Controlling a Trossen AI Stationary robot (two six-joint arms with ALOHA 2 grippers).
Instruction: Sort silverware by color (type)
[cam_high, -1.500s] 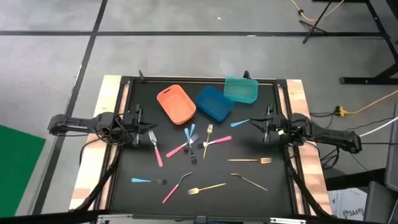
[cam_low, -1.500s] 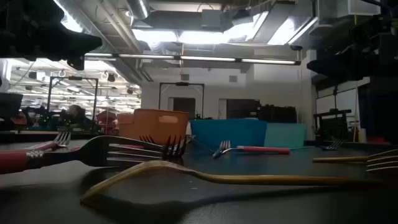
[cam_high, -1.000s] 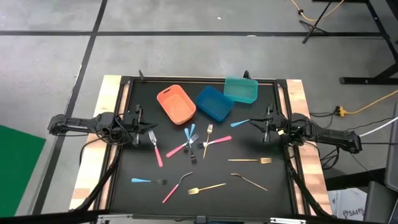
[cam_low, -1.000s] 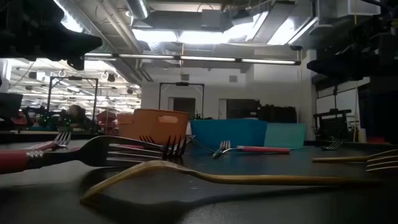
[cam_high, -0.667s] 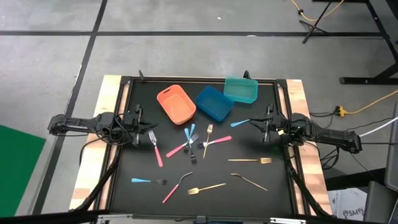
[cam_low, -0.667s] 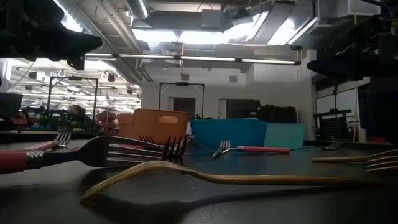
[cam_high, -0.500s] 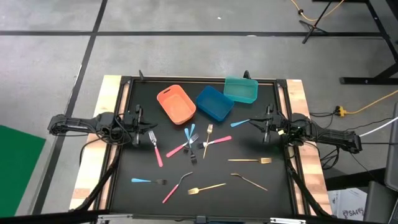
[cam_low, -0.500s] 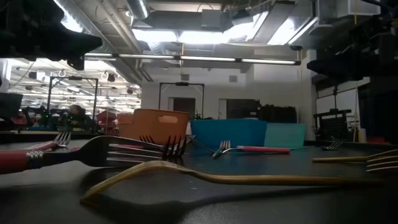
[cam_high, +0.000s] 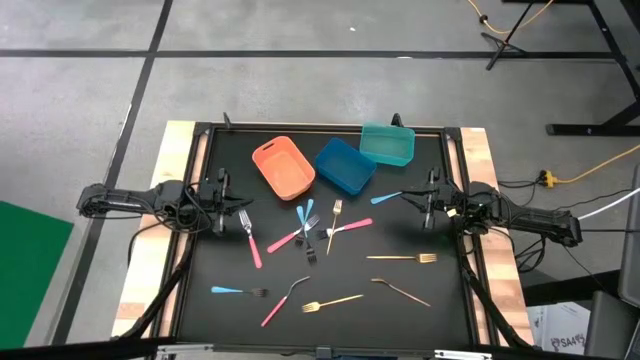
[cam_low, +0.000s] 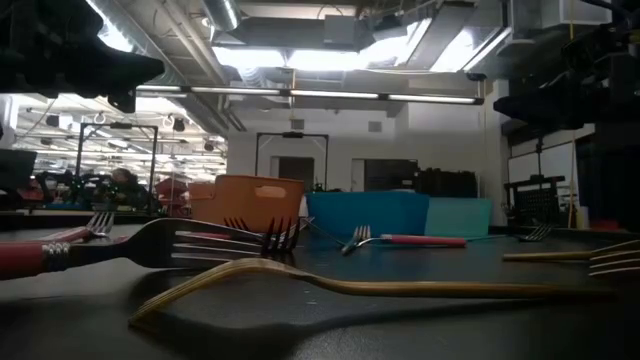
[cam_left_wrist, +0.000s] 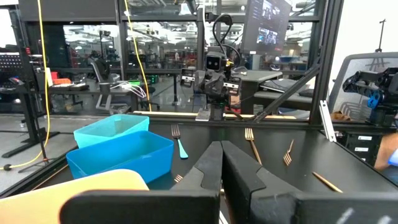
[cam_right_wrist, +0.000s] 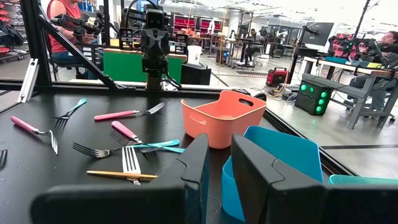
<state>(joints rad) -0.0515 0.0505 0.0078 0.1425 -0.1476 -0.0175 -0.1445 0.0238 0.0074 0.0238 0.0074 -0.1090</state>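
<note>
The silverware lies scattered flat on the black table top: pink-handled forks (cam_high: 249, 238) (cam_high: 348, 226), light-blue-handled ones (cam_high: 306, 215) (cam_high: 238, 290) and gold ones (cam_high: 403, 258) (cam_high: 332, 301). One light-blue fork (cam_high: 387, 197) lies just in front of my right gripper (cam_high: 430, 195). That gripper hovers level at the table's right edge, its fingers (cam_right_wrist: 198, 155) a little apart with nothing between them. My left gripper (cam_high: 222, 190) hovers level at the left edge, shut (cam_left_wrist: 221, 148) and empty.
Three bins stand at the table's far side: orange (cam_high: 284, 167), blue (cam_high: 345, 165) and teal (cam_high: 388, 144). Wooden rails (cam_high: 150, 260) run along the left and right edges. A person (cam_right_wrist: 62, 25) shows in the room beyond the table.
</note>
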